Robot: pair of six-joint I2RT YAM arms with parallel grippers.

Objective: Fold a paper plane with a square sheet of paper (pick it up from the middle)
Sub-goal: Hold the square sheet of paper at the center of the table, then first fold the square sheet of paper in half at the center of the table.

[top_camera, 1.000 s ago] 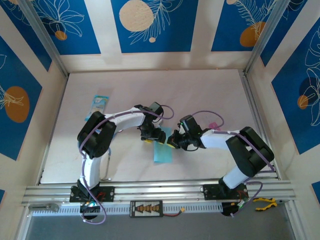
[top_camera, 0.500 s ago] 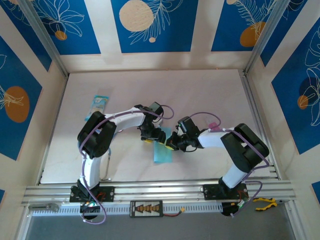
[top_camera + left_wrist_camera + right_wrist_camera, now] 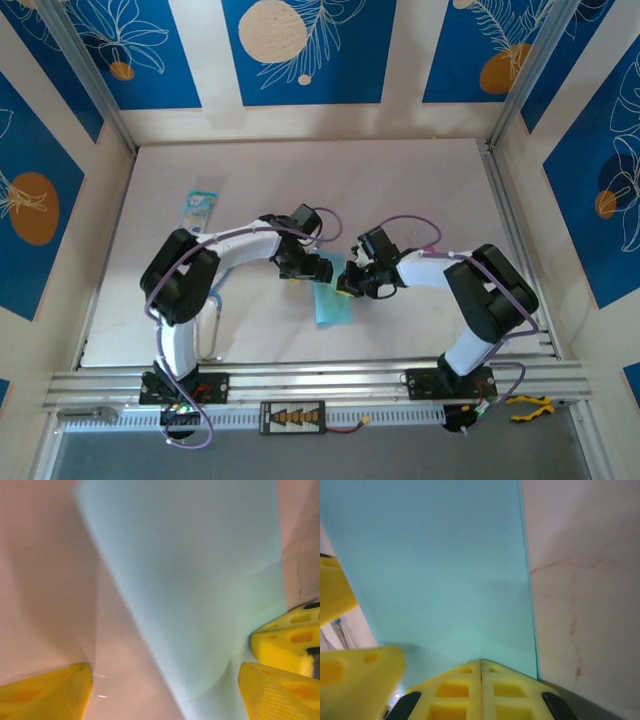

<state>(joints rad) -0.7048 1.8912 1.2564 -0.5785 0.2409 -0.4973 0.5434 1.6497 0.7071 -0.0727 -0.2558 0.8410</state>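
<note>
The square sheet of paper (image 3: 333, 302) is light blue and lies folded into a narrow strip on the table, between my two grippers. My left gripper (image 3: 311, 270) is at the strip's upper left end. In the left wrist view this gripper (image 3: 166, 674) is open, its yellow fingers (image 3: 47, 695) wide apart low over the paper (image 3: 190, 580). My right gripper (image 3: 347, 283) is at the upper right end. In the right wrist view it (image 3: 481, 663) is shut, its joined tips resting on the paper (image 3: 435, 570), close to the sheet's right edge.
A blue-and-white packet (image 3: 200, 207) lies at the table's left. A small pink item (image 3: 429, 250) sits behind the right arm. The aluminium rail (image 3: 320, 382) runs along the near edge, with yellow-handled pliers (image 3: 528, 405) at its right end.
The left gripper's fingers have spread wider. The left arm's elbow has swung left, and the right gripper has sunk a little lower.
</note>
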